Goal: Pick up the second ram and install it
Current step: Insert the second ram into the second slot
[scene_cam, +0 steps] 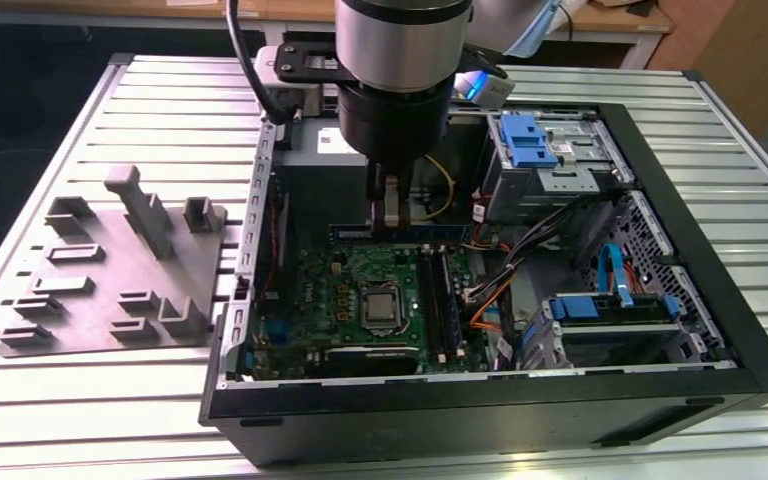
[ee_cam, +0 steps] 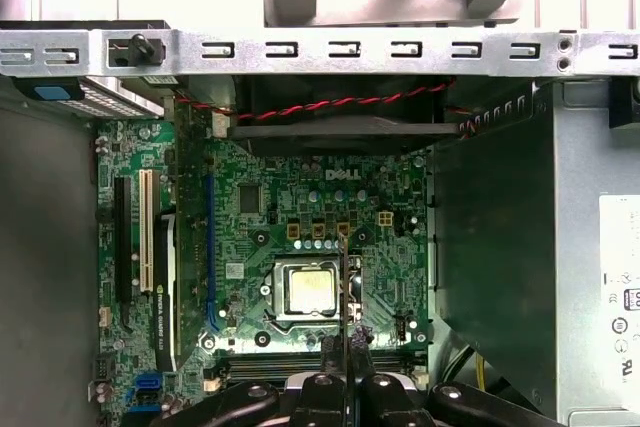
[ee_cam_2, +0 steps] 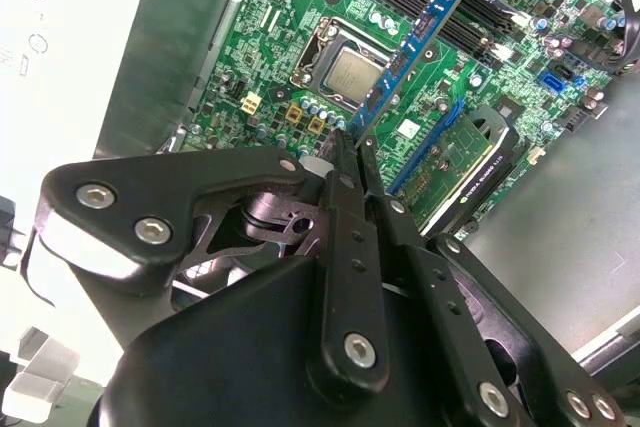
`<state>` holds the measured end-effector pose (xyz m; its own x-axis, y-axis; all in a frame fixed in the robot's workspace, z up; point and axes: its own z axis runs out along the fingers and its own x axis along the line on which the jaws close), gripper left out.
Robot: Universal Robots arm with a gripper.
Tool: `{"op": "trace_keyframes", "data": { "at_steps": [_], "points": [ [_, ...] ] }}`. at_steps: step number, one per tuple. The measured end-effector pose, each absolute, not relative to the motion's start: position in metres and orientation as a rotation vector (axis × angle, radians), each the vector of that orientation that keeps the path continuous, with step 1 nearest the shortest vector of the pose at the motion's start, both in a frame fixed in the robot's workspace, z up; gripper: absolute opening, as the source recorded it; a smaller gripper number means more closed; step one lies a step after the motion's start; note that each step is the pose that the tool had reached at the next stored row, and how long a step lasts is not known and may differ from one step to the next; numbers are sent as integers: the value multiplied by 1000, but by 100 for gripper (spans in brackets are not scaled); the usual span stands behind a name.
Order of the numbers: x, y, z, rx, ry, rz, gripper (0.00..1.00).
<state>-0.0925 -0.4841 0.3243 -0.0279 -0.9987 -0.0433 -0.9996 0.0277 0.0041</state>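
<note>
ribbed aluminium table top (scene_cam: 77, 420) carries an open black computer case (scene_cam: 491, 392), and the work is inside it. the second ram (ee_cam_2: 425, 32), a long thin blue-green circuit-board stick with a row of dark chips, hangs in the air over the large green motherboard (ee_cam: 270, 207), just above the square silver processor (ee_cam: 308, 289). the black two-finger gripper (ee_cam_2: 352, 142) is clenched on the stick, and most of the stick reaches out beyond the fingers.

the long black memory slots (scene_cam: 440, 295) lie just beside the processor, and the stick runs across them rather than along them. judging from that, doing this step well means bringing the stick into line with a free slot, keeping it upright with its contact edge down, and pressing evenly so both ends seat together. a tilted push would likely jam it.

room around the processor is tight. the grey power-supply box (ee_cam: 500, 277) walls one side. the upright dark graphics card (ee_cam: 165, 277) stands on the opposite side. the black fan with red-and-black twisted wire (ee_cam: 330, 127) sits across the processor from the slots. orange and black cables (scene_cam: 491, 300) crowd the slots' far side. the freest room is straight above the processor.
</note>
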Motion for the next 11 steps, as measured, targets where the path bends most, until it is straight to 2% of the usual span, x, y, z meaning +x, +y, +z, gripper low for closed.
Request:
{"op": "trace_keyframes", "data": {
  "at_steps": [11],
  "points": [
    [-92, -484, 322, -2028, 2359, 49, 13]
  ]
}}
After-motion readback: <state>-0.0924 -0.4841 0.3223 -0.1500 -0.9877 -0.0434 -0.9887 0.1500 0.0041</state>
